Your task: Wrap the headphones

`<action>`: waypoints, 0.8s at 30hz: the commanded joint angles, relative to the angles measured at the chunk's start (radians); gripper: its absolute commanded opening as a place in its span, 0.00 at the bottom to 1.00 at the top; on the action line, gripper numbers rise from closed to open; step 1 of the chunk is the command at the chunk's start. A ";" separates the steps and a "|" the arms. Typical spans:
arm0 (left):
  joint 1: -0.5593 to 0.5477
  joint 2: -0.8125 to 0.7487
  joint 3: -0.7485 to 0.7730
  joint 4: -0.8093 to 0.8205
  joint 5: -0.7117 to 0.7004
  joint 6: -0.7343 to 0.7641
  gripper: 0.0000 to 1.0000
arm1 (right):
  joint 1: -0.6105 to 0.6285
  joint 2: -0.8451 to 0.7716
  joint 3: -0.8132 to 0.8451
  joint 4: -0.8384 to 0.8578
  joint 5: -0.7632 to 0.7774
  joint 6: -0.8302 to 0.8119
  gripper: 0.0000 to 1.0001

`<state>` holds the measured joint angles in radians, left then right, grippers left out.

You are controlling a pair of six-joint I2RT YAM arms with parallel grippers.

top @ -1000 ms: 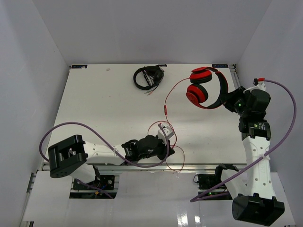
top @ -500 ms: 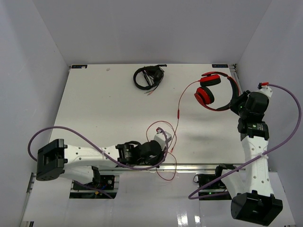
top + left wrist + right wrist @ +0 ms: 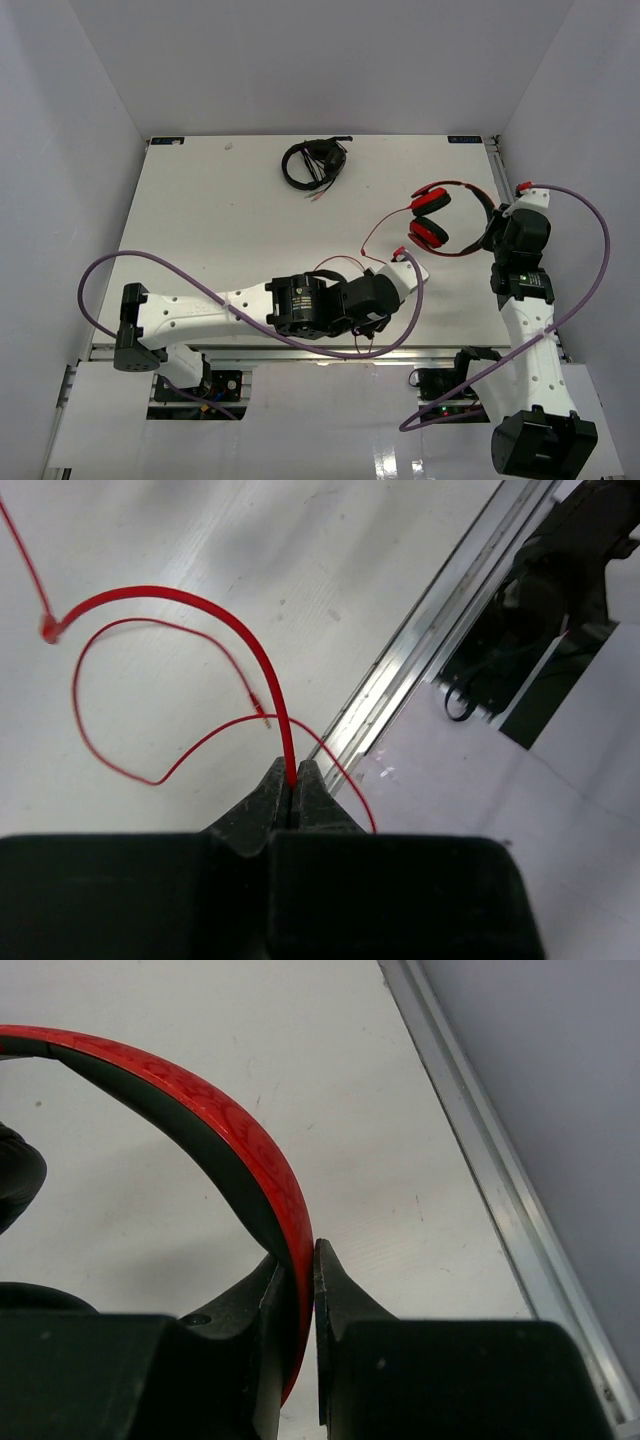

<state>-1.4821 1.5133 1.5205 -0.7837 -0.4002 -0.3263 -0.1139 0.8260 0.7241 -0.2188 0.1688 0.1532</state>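
Red headphones (image 3: 432, 234) held at frame right, cups pointing left
Right gripper (image 3: 300, 1255) clamped the black-lined headband (image 3: 225, 1125); left gripper (image 3: 292, 772) pinched the thin red cable (image 3: 190, 600)

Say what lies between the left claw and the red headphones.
Only the headphones' red cable, arcing over bare table to the left claw; the top view shows it.

You face a robotics lab cell. Plain white panel walls (image 3: 320, 60) enclose a flat white table (image 3: 220, 220) edged with aluminium rail (image 3: 430, 635).
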 commanded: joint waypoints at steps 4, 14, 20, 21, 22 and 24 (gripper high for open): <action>-0.009 0.051 0.226 -0.264 -0.073 0.187 0.00 | 0.072 -0.098 -0.028 0.118 -0.379 -0.401 0.08; -0.009 0.027 0.259 -0.249 -0.024 0.363 0.00 | 0.112 -0.130 -0.026 0.088 -0.461 -0.566 0.08; -0.009 0.024 0.366 -0.337 -0.036 0.376 0.00 | 0.118 -0.113 -0.035 0.179 -0.215 -0.536 0.08; -0.009 0.013 0.372 -0.351 -0.055 0.370 0.00 | 0.135 -0.101 -0.038 0.196 -0.150 -0.529 0.08; -0.009 0.001 0.375 -0.364 -0.075 0.363 0.00 | 0.146 -0.091 -0.041 0.207 -0.093 -0.527 0.08; -0.009 -0.036 0.364 -0.380 -0.128 0.348 0.00 | 0.152 -0.088 -0.052 0.200 -0.046 -0.548 0.08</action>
<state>-1.4863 1.5628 1.8638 -1.0915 -0.4408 0.0268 0.0127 0.7270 0.6775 -0.1423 -0.0661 -0.3972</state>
